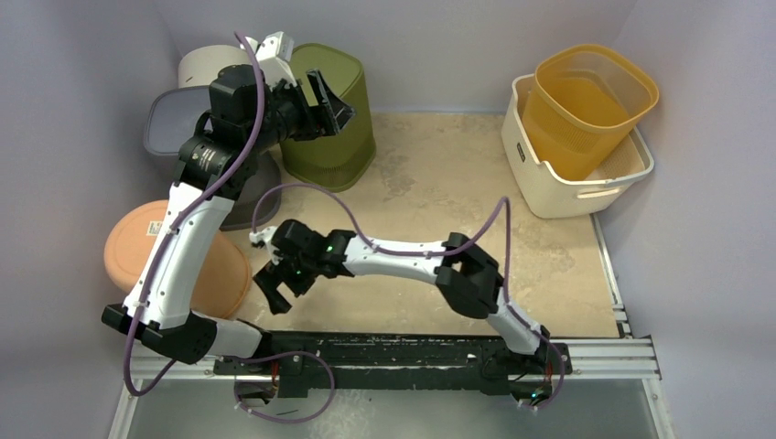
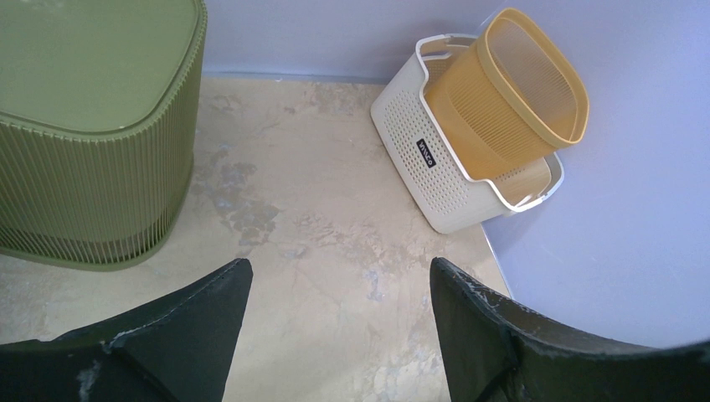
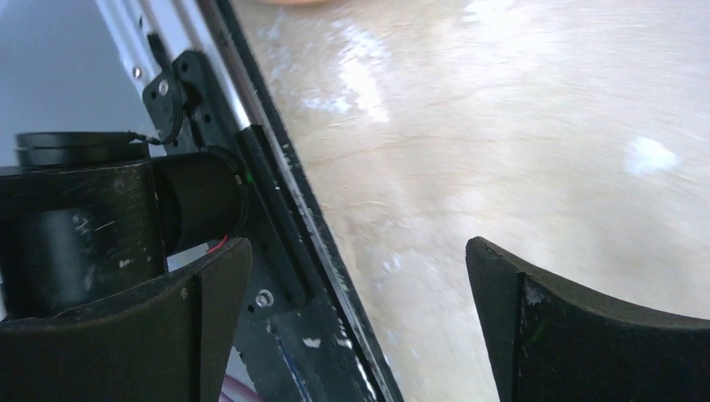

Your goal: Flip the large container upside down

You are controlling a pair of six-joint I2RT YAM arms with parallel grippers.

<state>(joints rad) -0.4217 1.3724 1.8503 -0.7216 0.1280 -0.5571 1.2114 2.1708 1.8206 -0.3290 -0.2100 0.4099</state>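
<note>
Fingers [image 2: 167, 335] spread wide on my left gripper [image 1: 329, 105], empty; right gripper [image 3: 360, 251] gapes too, holding nothing, by the table's [image 2: 335, 209] near edge; green ribbed bin [image 2: 92, 84] stands at the far edge, just beside my left gripper; closed base up, mouth down, so flipped, I reckon; my right gripper has yet to reach across and close.

Soft, even light, faint shadows; the right wrist view is motion-blurred, with white glare on the tabletop [image 3: 502, 176] upper centre.

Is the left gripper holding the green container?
No, the left gripper is open and empty; the green container stands apart beside it.
</note>
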